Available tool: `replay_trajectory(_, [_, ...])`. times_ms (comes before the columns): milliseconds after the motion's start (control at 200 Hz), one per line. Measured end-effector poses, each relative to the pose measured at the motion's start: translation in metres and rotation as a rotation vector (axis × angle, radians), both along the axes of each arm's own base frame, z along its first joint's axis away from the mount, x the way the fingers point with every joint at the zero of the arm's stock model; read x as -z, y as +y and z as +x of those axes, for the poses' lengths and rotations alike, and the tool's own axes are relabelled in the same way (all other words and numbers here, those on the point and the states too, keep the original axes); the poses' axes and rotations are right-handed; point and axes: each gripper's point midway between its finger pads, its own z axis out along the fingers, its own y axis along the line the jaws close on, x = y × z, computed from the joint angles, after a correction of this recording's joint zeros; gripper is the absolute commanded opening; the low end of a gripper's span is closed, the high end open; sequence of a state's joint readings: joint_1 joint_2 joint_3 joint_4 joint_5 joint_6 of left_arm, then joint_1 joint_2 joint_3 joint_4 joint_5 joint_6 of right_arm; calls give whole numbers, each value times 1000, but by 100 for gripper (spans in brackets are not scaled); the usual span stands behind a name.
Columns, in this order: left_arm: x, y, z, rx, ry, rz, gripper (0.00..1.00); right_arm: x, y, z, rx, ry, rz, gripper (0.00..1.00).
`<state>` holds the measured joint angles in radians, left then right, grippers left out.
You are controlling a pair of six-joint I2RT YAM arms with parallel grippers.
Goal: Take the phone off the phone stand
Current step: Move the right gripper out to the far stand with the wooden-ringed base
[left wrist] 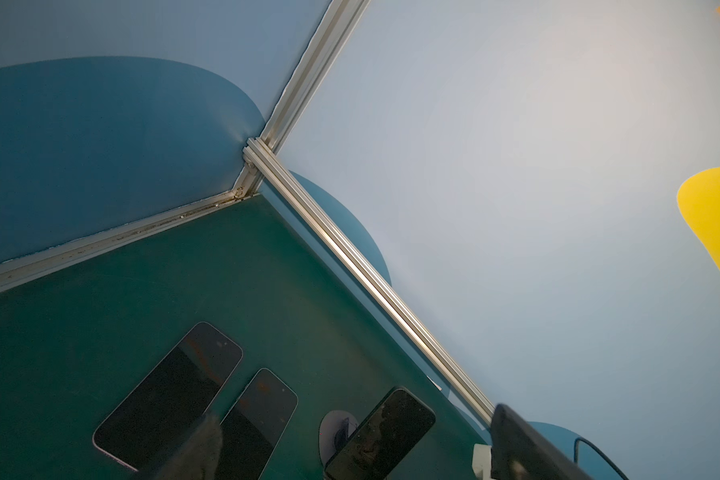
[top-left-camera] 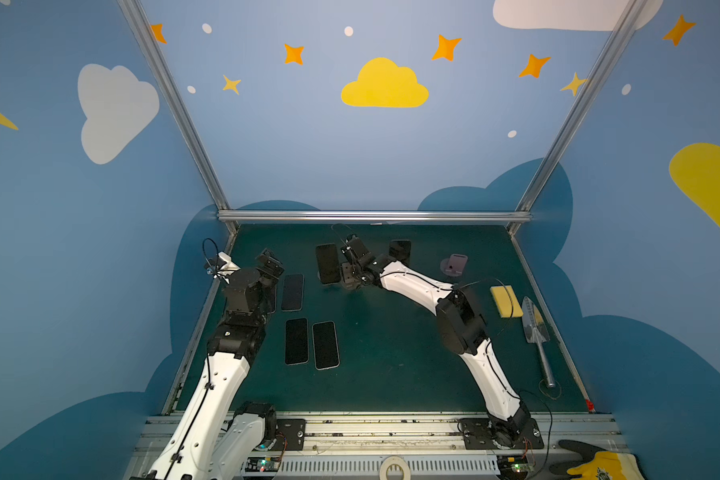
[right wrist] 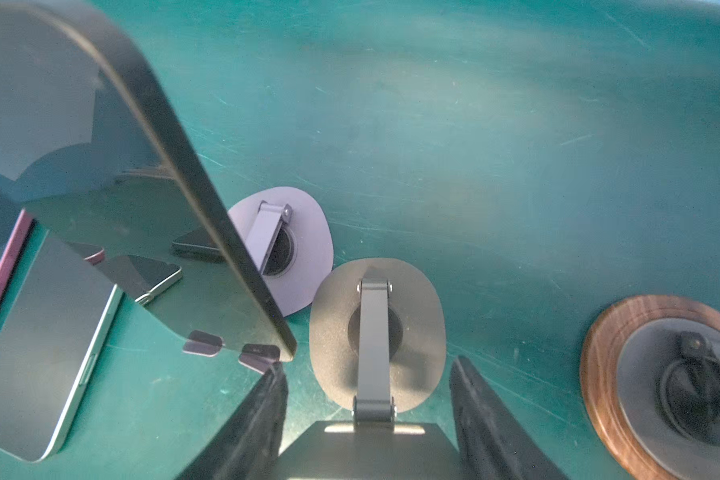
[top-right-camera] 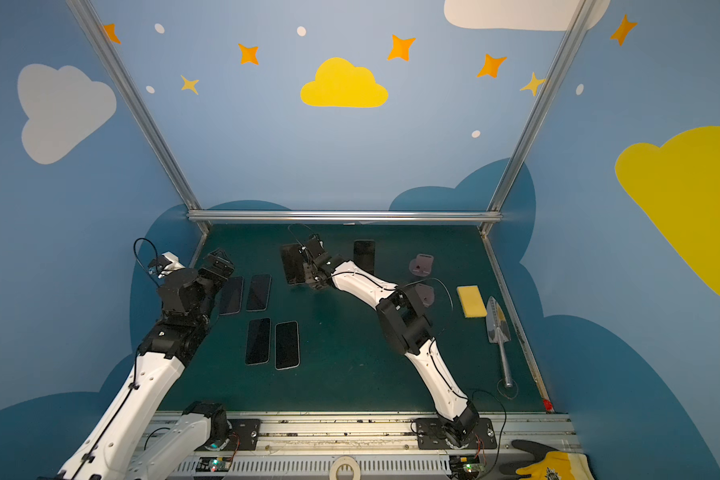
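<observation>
In the right wrist view a dark stand with an oval base (right wrist: 333,332) and a hinged arm holds no phone. My right gripper (right wrist: 367,368) has one finger on each side of the stand's arm and is open. In both top views the right gripper (top-left-camera: 347,279) (top-right-camera: 313,279) reaches to the back middle of the green mat (top-left-camera: 391,353), and the arm hides the stand. My left gripper (top-left-camera: 269,262) hangs open and empty above the mat's back left, its fingers (left wrist: 516,449) wide apart.
Beside the right gripper a phone (top-left-camera: 327,264) (right wrist: 100,166) leans on a lavender stand (right wrist: 304,249). A phone (top-left-camera: 400,252) stands at the back. Several phones (top-left-camera: 296,341) lie flat on the left. A pink stand (top-left-camera: 456,264), wooden-based stand (right wrist: 599,374), yellow sponge (top-left-camera: 506,301) and trowel (top-left-camera: 535,328) sit right.
</observation>
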<state>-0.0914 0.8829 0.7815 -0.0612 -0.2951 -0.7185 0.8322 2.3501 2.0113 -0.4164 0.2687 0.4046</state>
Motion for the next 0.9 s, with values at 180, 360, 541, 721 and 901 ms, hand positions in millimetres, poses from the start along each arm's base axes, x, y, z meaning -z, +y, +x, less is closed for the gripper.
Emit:
replay_trajectory(180, [1, -1, 1, 10, 3, -8, 100, -3, -15, -13, -12, 3, -29, 51])
replay_trajectory(360, [0, -8, 3, 54, -4, -18, 100, -28, -41, -39, -17, -9, -43, 50])
replay_trajectory(541, [-2, -18, 9, 110, -4, -30, 100, -75, -65, -65, -5, -77, -31, 48])
replay_trajectory(721, [-4, -25, 11, 145, -12, -39, 100, -114, -100, -91, 14, -139, -14, 47])
replay_trajectory(901, [-4, -29, 12, 166, -13, -44, 100, -158, -139, -93, 79, -219, 15, 47])
